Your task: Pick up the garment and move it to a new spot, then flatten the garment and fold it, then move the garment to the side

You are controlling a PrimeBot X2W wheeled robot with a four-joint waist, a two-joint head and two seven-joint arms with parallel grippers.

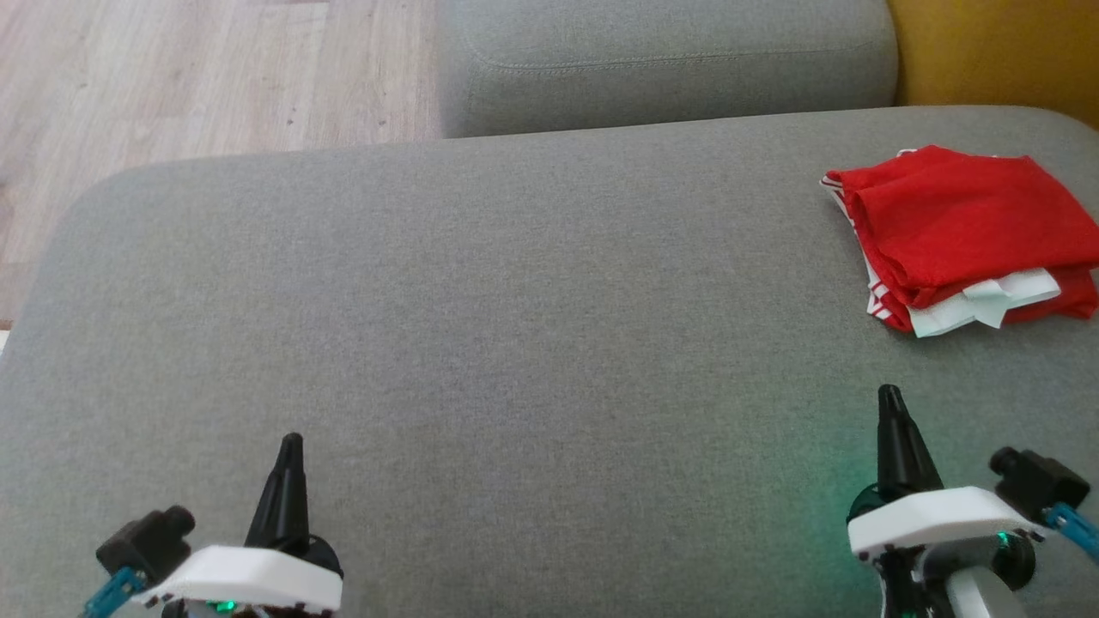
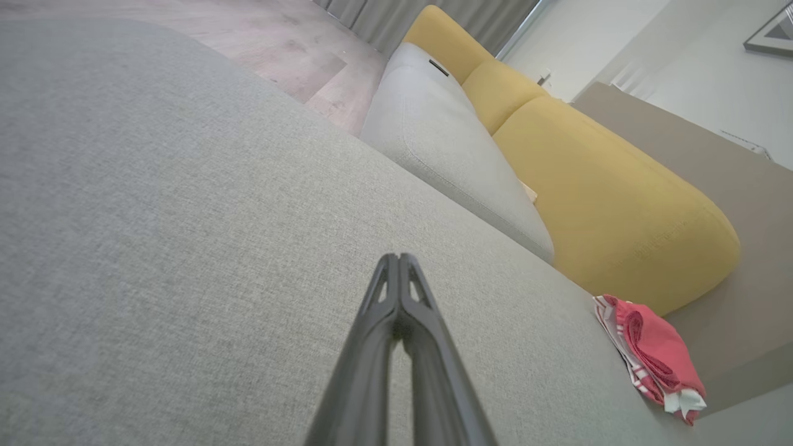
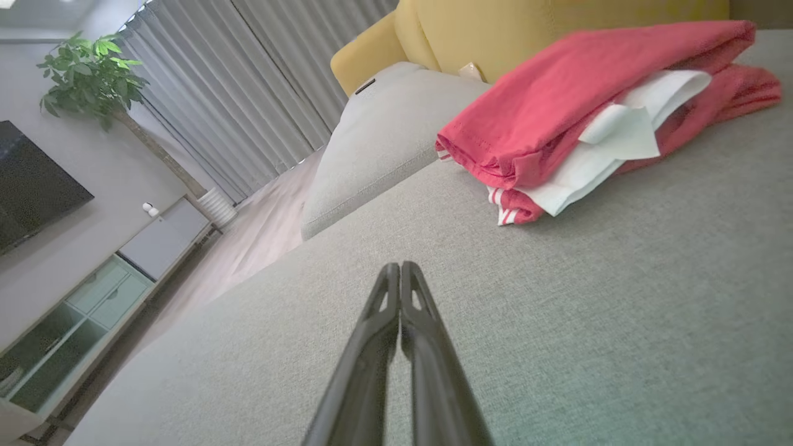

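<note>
The garment (image 1: 962, 232) is red with white trim, folded in a loose stack at the far right of the grey cushion (image 1: 481, 326). It also lies at the lower right in the left wrist view, garment (image 2: 653, 353), and fills the upper right in the right wrist view, garment (image 3: 576, 105). My left gripper (image 1: 292, 442) hovers at the lower left, shut and empty, far from the cloth. My right gripper (image 1: 889, 393) is shut and empty, a short way in front of the garment. Fingertips meet in both wrist views, left gripper (image 2: 398, 257), right gripper (image 3: 400, 266).
A second grey cushion (image 1: 661, 60) lies beyond the far edge, with yellow backrests (image 2: 607, 204) to the right. Wooden floor (image 1: 172, 77) shows at the upper left. A plant (image 3: 93, 68), curtains and a low cabinet (image 3: 93, 297) stand across the room.
</note>
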